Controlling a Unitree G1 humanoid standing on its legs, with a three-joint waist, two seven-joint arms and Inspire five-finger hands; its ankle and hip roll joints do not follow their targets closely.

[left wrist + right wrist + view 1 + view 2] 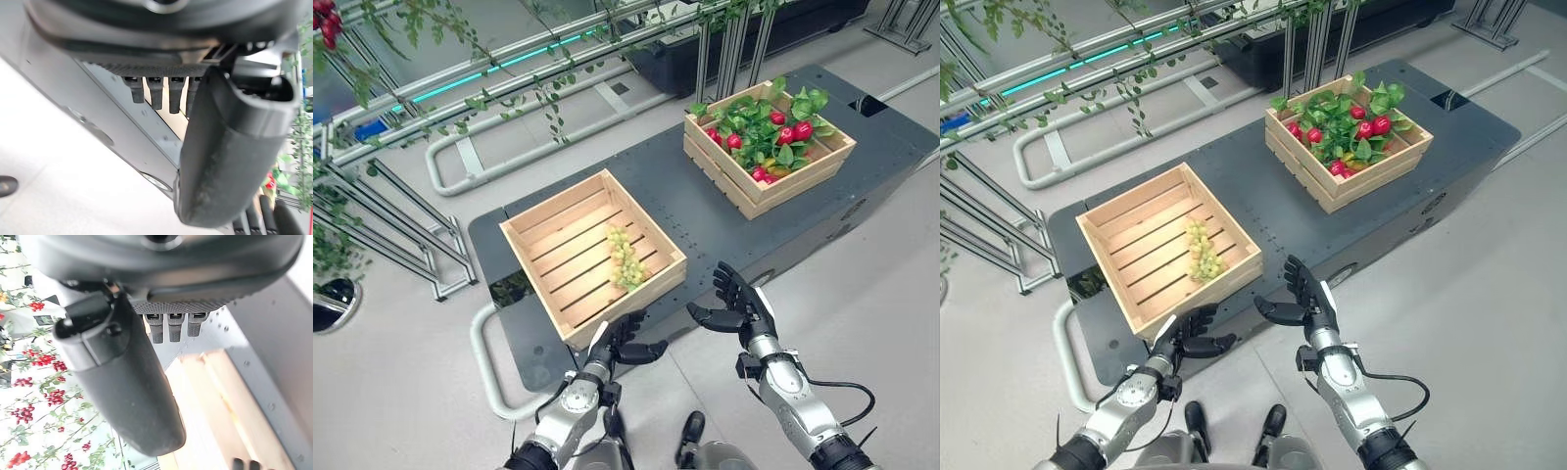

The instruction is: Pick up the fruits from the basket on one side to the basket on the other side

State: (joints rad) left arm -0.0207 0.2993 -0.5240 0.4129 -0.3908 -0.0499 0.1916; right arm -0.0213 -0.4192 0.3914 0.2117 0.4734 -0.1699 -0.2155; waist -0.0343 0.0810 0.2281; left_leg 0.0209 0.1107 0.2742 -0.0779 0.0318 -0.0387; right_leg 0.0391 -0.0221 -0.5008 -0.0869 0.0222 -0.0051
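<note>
Two wooden crates stand on a dark platform (705,211). The near left crate (538,274) holds one bunch of green grapes (626,257) against its right wall. The far right crate (759,191) is full of green leaves and red fruits (800,130). My left hand (625,340) hovers open just off the left crate's near corner, holding nothing. My right hand (740,302) is open beside the platform's near edge, to the right of the left crate, fingers spread and empty. In the wrist views the thumb (230,147) and the right thumb (127,387) stand out with straight fingers.
Metal railings (411,225) and leafy branches (372,59) stand to the left and behind the platform. A white tube frame (484,367) curves round the platform's near left corner. Grey floor lies in front of the platform.
</note>
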